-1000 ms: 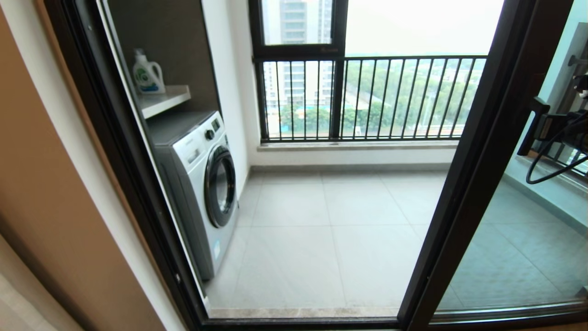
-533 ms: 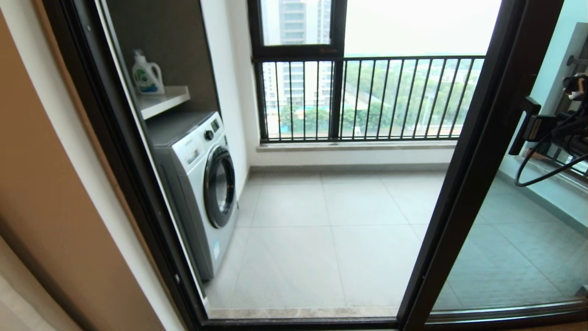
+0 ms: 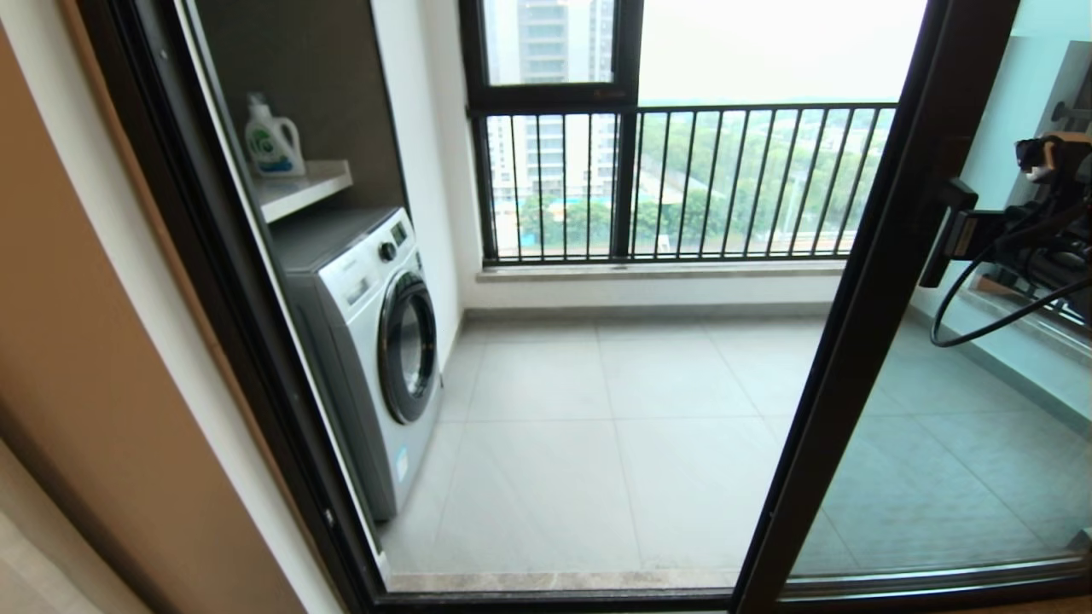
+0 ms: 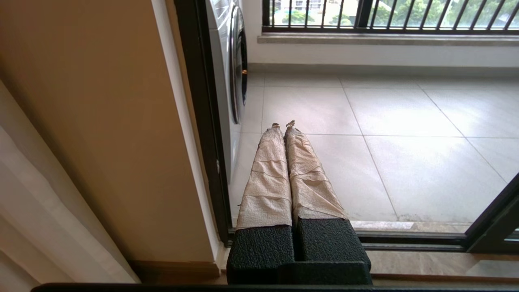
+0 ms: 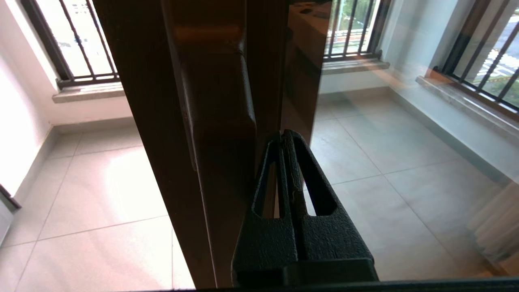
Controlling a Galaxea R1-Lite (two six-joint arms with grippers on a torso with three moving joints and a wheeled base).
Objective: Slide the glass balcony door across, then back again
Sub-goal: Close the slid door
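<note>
**Right gripper pressed to the door stile**

While the left gripper [image 4: 284,123] sits parked at the lower left near the threshold, its taped fingers shut on nothing, the right gripper [image 5: 284,136] meets the glass balcony door [image 3: 862,341] at the right of the frame. Its black fingers are pressed together, empty, with their tips beside the handle [image 5: 219,105] on the dark stile. That stile runs floor to ceiling, just left of the fingers, so I judge the right arm should push sideways. Beyond lie the pale tiled floor [image 3: 614,426], a washing machine [image 3: 375,341] at left, and the far railing [image 3: 682,179].
</note>
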